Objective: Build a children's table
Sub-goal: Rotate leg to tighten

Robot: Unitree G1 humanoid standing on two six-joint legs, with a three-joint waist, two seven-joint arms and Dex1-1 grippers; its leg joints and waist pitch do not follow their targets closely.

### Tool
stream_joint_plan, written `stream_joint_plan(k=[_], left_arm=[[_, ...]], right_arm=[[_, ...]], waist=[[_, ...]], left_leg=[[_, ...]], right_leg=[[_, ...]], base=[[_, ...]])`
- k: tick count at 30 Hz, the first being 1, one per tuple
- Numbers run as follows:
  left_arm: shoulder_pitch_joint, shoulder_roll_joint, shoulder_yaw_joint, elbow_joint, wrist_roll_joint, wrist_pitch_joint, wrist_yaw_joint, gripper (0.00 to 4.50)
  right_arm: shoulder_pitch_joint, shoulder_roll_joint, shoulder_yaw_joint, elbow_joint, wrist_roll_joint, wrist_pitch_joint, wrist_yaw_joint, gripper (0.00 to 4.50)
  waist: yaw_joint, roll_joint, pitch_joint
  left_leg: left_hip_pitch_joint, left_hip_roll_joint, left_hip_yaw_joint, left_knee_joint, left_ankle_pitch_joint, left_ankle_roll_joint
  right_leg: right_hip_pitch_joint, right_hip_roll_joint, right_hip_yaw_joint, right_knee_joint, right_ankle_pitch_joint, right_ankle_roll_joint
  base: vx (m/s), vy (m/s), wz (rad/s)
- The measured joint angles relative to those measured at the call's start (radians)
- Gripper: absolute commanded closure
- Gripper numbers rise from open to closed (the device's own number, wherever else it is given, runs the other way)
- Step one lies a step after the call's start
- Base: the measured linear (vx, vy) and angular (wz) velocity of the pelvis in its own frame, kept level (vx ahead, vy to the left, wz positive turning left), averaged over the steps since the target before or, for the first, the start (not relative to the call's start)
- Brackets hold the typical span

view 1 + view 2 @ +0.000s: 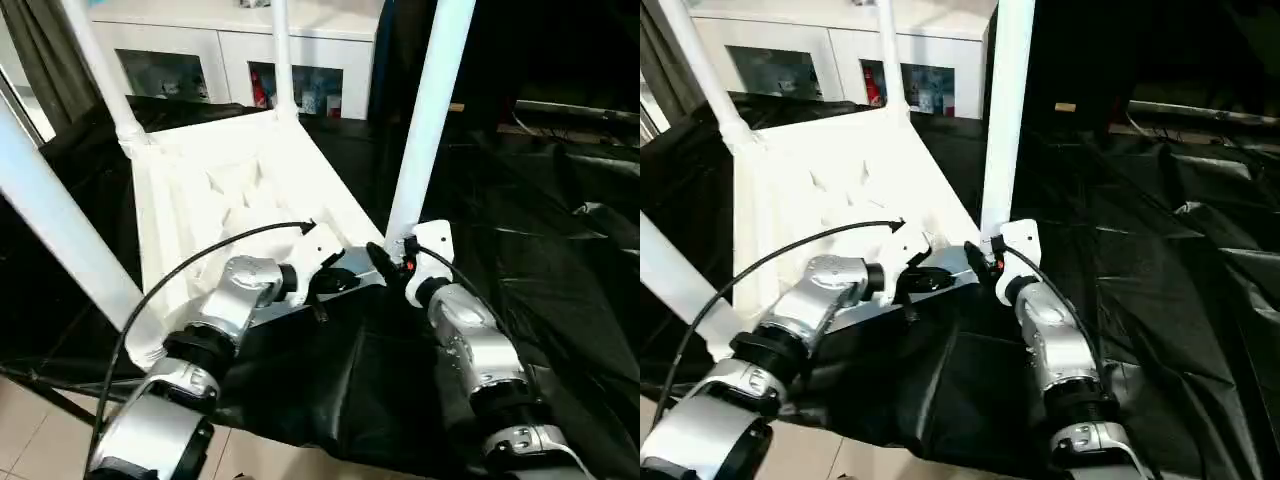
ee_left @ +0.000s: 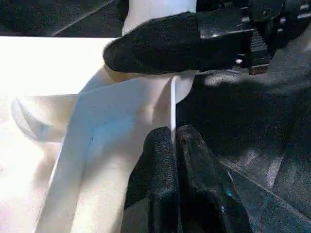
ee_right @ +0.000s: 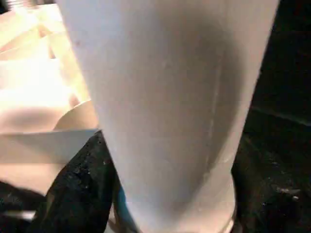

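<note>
A black sheet (image 1: 540, 250) covers the work surface across the frame's right and bottom; pale floor (image 1: 30, 440) shows at the lower left. A white cabinet (image 1: 240, 50) with glass doors stands along the top.

The table top (image 1: 230, 200) lies ribbed side up at centre left on the sheet. Four legs rise from its corner sockets: one (image 1: 45, 230) at the left edge, one (image 1: 100, 70) at upper left, one (image 1: 283, 60) at top centre, one (image 1: 430, 110) right of centre.

The right gripper (image 1: 385, 262), at centre, holds that last leg's base, its fingers (image 3: 77, 189) spread around the tube. The left gripper (image 1: 330, 283), just left of it, is pinched closed on the top's near rim (image 2: 173, 104). A black cable (image 1: 200, 260) arcs over the left forearm.
</note>
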Motion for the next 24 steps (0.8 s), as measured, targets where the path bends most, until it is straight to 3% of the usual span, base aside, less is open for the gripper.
stream_joint_plan(k=[4,7,10,16,24], left_arm=[[0.022,0.047,0.0,-0.03,-0.016,-0.017,-0.084,4.5],[0.028,0.081,-0.005,-0.035,-0.035,-0.038,-0.171,4.5],[0.034,0.131,-0.024,-0.047,-0.058,-0.05,-0.291,4.5],[0.044,0.179,-0.044,-0.076,-0.083,-0.034,-0.419,4.5],[0.044,0.184,-0.044,-0.074,-0.085,-0.042,-0.423,4.5]], right_arm=[[0.027,-0.077,0.048,-0.033,0.018,-0.01,0.179,1.22],[0.039,-0.144,0.079,-0.064,0.046,-0.008,0.327,1.22],[0.064,-0.206,0.116,-0.118,0.082,0.015,0.481,1.22],[0.081,-0.255,0.159,-0.183,0.11,0.047,0.623,1.22],[0.078,-0.261,0.163,-0.176,0.117,0.051,0.644,1.7]], waist=[[0.0,0.001,0.0],[0.001,0.011,0.004],[0.01,0.011,0.004],[0.03,0.011,0.004],[0.035,0.007,0.005]], left_leg=[[-0.001,0.001,-0.001,-0.001,0.0,0.0],[-0.006,0.001,-0.001,0.002,0.0,0.0],[-0.009,0.001,-0.001,0.003,0.002,0.003],[-0.011,0.002,0.0,0.005,0.002,0.008],[-0.011,0.002,0.0,0.006,0.002,0.008]], right_leg=[[-0.001,0.001,-0.001,0.0,0.0,0.0],[-0.002,0.001,-0.001,-0.001,0.0,0.0],[-0.003,0.0,-0.002,-0.002,-0.001,-0.001],[-0.009,0.0,-0.002,-0.001,-0.002,-0.003],[-0.009,0.0,-0.002,0.0,-0.002,-0.003]], base=[[0.0,0.0,0.0],[0.0,0.0,0.0],[0.0,0.0,0.0],[0.0,0.0,0.0],[0.0,0.0,0.0]])
